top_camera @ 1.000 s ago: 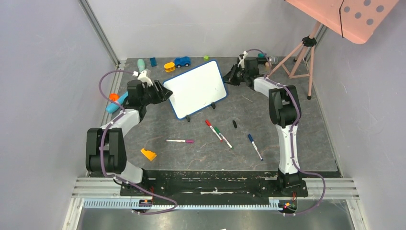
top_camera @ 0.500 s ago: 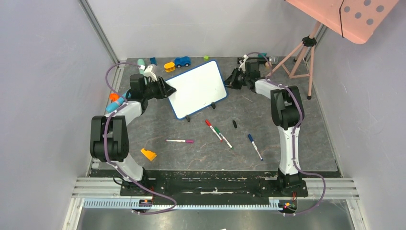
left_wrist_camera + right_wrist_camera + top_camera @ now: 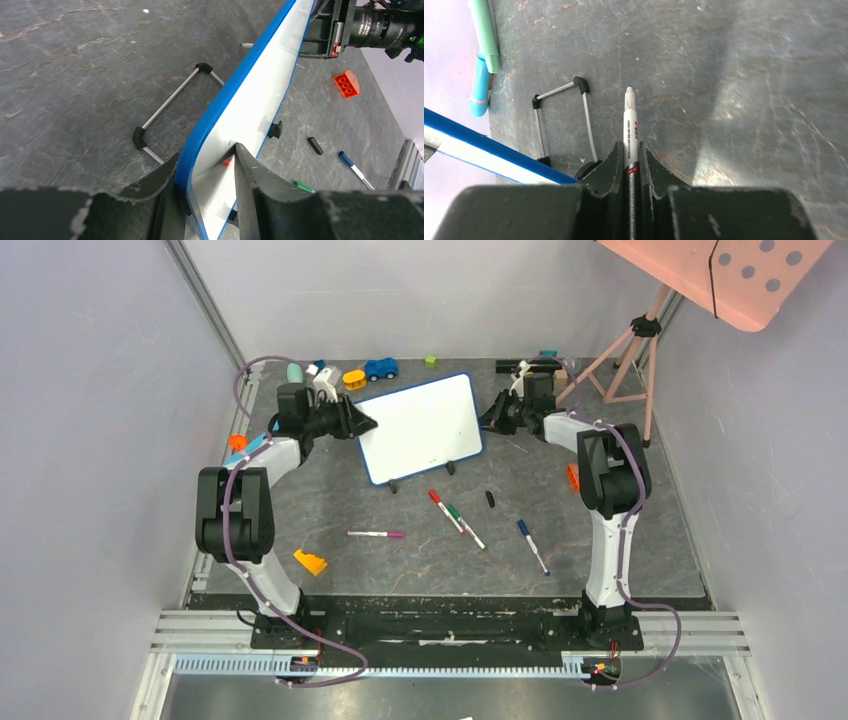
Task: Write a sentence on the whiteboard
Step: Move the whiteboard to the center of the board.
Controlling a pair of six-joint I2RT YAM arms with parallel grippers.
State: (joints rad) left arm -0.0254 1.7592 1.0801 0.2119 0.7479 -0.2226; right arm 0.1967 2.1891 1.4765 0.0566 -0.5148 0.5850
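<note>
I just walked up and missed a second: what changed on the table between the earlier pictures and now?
The left gripper swung away from the bases, closing on the whiteboard by its left edge and turning it squarer to the camera. The right gripper, shut on its marker, shifted slightly toward the bases. The loose pens stayed put.

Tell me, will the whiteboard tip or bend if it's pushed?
Probably stiff: the whiteboard looks flat, its frame straight. Likely tippy: it stands tilted on a thin wire stand. Its smooth face may slip in the left tool.
</note>
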